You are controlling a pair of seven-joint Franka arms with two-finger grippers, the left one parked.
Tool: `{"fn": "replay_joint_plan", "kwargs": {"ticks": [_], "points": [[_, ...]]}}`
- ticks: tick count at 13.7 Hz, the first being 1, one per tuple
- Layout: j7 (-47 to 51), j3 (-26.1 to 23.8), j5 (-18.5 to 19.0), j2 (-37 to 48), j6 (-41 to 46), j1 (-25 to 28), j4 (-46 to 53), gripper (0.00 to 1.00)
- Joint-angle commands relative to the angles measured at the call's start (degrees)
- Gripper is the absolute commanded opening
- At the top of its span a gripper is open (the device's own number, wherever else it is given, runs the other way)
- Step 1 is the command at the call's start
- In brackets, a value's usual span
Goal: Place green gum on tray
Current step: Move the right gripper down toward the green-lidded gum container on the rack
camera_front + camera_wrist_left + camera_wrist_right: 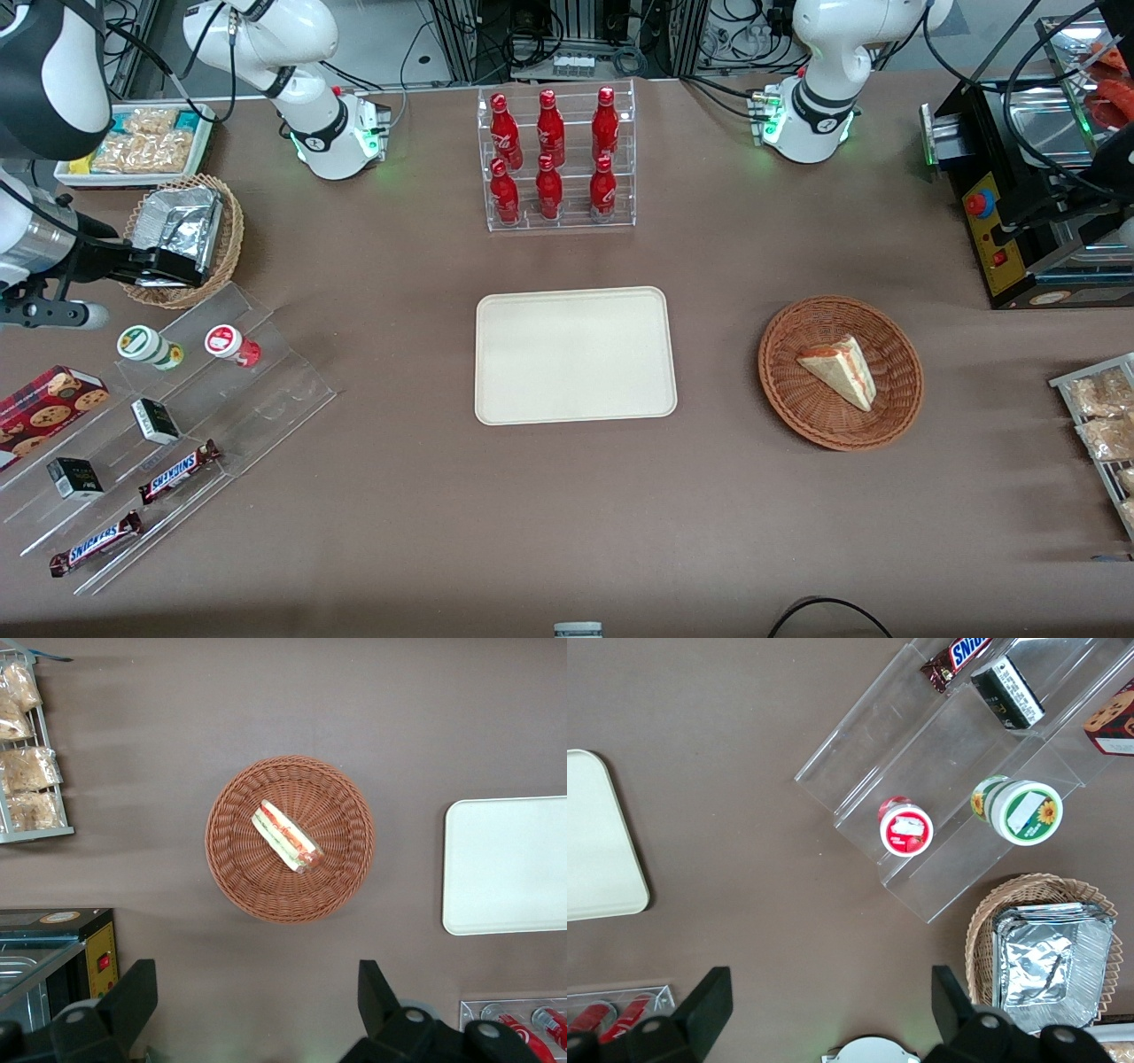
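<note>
- Gripper [173, 266]: fingers [709, 1005] spread apart, grasping nothing. It hangs high over bare table, beside a wicker basket [226, 257] that holds foil trays [182, 221].
- Green gum [149, 346]: stands on the top step of a clear stepped stand [257, 372], apart from the fingertips and nearer the front camera than they are, just beside a red-lidded bottle [230, 344].
- Tray [574, 355]: bare, at mid-table, well apart from the fingers toward the parked arm's end.
- Stepped stand, lower steps: two small black boxes [155, 420] and two Snickers bars [180, 470], all nearer the front camera than the fingers; a cookie box [44, 408] lies on the top step.
- Clear rack [560, 159]: six red bottles, three on each of two tiers.
- Second wicker basket [788, 390]: one wedge sandwich [842, 370], toward the parked arm's end.
- White bin [199, 146] near the working arm's base: wrapped snacks.
- Wire rack [1067, 383] at the parked arm's end: bagged snacks.
- Surface: a brown table [425, 514]. A black machine [1019, 213] with red buttons stands at the parked arm's end; cables and equipment line the table's edge farthest from the front camera.
</note>
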State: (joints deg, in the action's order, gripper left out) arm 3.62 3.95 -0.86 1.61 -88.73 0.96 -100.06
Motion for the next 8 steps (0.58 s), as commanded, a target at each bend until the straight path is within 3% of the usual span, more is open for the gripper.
{"fn": "replay_joint_plan", "kwargs": {"ticks": [1,5,8], "points": [[0.51,0.09,1.21,-0.02,1.54,0.35,1.10,1.00],[-0.54,0.01,2.18,-0.38,-0.21,0.18,0.31,1.00],[-7.65,0.97,1.65,-0.29,-3.37,-0.78,-2.50,1.00]]}}
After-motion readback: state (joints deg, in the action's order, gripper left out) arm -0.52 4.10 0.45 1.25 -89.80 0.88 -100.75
